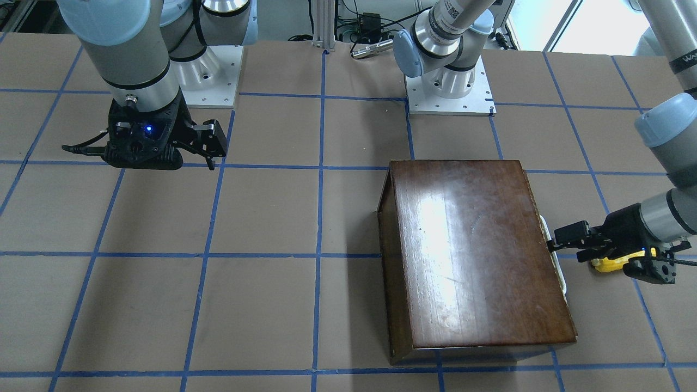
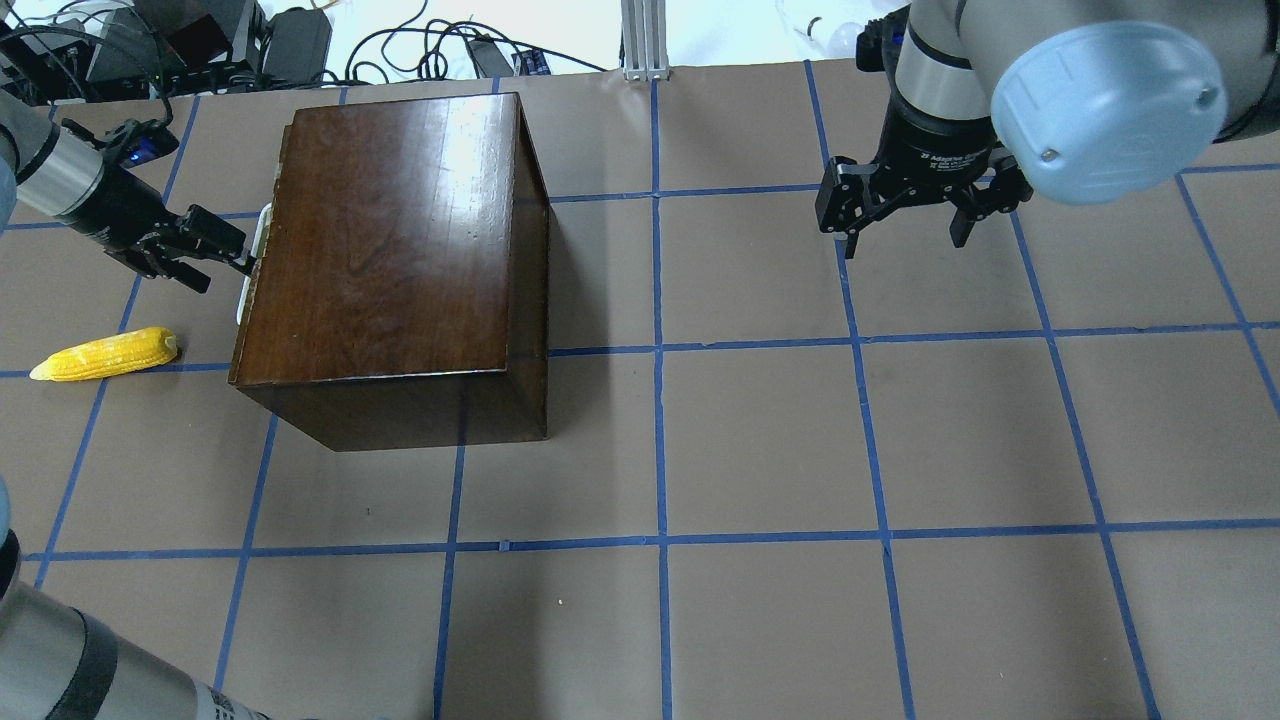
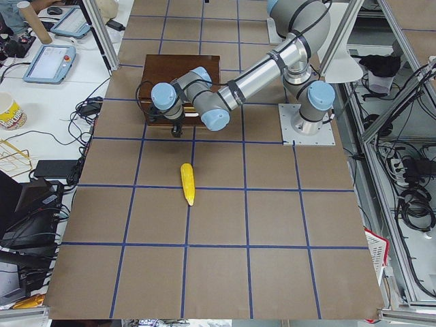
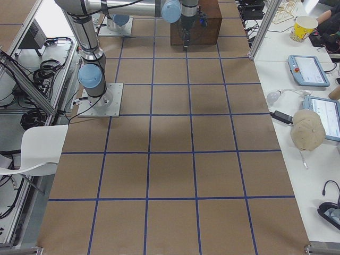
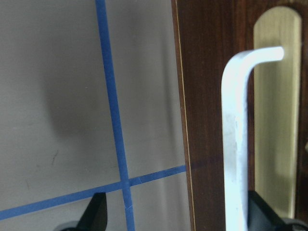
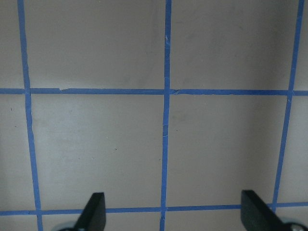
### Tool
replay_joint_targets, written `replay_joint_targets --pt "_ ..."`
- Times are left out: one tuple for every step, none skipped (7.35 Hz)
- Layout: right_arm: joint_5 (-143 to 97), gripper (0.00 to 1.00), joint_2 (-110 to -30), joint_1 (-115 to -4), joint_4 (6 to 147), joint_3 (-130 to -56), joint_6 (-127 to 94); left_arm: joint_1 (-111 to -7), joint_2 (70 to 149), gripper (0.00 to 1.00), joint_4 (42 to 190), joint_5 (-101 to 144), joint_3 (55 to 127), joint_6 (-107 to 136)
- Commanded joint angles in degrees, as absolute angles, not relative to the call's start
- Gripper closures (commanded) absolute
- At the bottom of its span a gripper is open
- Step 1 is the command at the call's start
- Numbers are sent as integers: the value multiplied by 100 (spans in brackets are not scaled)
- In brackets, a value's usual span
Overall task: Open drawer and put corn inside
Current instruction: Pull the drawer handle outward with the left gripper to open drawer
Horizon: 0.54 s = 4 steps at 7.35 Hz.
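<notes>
Corn [image 2: 105, 355] is lying on the table [image 2: 760, 450] in the overhead view, near the wooden box's [image 2: 400, 230] left side, while the left gripper [image 2: 218, 258] is reaching the white handle [image 2: 243, 305] there and the right gripper [image 2: 905, 225] is hanging spread wide, holding nothing. The left wrist camera is showing fingers [image 5: 96, 216] standing apart with the handle between them, unclamped, against the closed drawer [image 5: 207, 96]. The right wrist camera is showing taped table between parted fingers [image 6: 94, 214].

Dark drawer [image 5: 208, 96] shut; yellow corn [image 2: 105, 354] lies near it.
</notes>
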<state>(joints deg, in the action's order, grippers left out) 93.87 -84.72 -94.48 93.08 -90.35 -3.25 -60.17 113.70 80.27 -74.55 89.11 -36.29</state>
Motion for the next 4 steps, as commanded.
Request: replay_joint_targets --pt "9387 0 -8473 -9448 9308 -9035 -325 -6003 11391 0 8016 -7488 8903 -3621" --pt "9387 0 -8473 -9448 9308 -9035 -325 -6003 11391 0 8016 -7497 8903 -3621" --pt "9387 0 -8473 -9448 9308 -9035 -325 -5977 11391 0 7955 -7497 8903 -3630" --pt "9387 0 -8473 -9448 9308 -9035 -325 -5872 11417 0 7945 -7506 8903 -3630"
